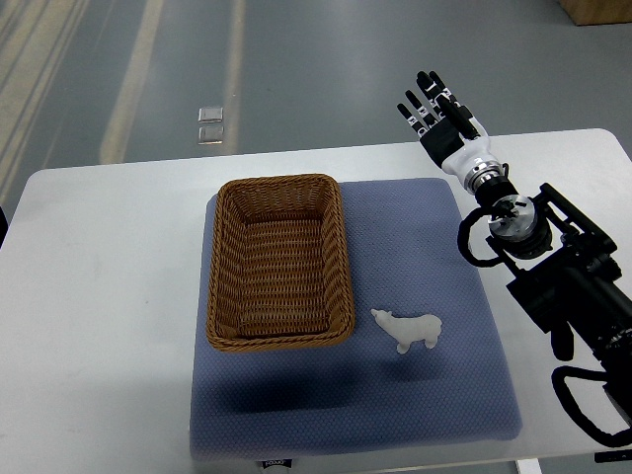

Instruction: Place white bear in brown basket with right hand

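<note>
Right hand [435,112] up past the table's far edge, fingers extended and spread, holding nothing. Bear [408,329] lies on the blue mat [434,395], just right of the basket [279,262], well apart from the hand.

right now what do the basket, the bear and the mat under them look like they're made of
Brown basket: woven wicker or rattan by its look, with ribbed strands and a braided rim, matte. White bear: smooth and solid, probably plastic or resin; too small to be sure. Blue mat: fabric or foam, with a fine dotted texture and soft rounded edges.
</note>
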`<state>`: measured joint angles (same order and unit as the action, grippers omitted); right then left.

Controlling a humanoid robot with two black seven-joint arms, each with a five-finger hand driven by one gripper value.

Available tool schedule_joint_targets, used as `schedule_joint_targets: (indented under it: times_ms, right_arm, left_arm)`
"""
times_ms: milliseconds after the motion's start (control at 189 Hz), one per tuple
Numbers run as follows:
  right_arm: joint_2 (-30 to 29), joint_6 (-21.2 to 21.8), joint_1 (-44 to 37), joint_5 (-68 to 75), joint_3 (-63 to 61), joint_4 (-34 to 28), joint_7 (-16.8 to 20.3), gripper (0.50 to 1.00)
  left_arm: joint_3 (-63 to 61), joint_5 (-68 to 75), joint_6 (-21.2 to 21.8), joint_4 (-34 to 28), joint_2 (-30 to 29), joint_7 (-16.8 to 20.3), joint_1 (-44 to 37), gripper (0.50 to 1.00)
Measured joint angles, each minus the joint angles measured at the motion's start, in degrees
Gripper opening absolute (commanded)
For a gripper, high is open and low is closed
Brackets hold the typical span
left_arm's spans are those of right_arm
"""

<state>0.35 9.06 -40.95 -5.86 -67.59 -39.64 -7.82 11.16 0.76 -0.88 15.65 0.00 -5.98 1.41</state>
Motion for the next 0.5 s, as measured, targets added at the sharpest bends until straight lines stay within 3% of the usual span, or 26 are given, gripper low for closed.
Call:
schedule_joint_targets:
  times_ms: [502]
  right_arm:
    - [2.25, -0.6, -1.06, -1.2, 4.88, -1.99, 0.41, 0.928]
  left_arm:
    - [-0.14, 0.02, 0.09, 0.09, 0.0, 0.0, 0.11, 1.0]
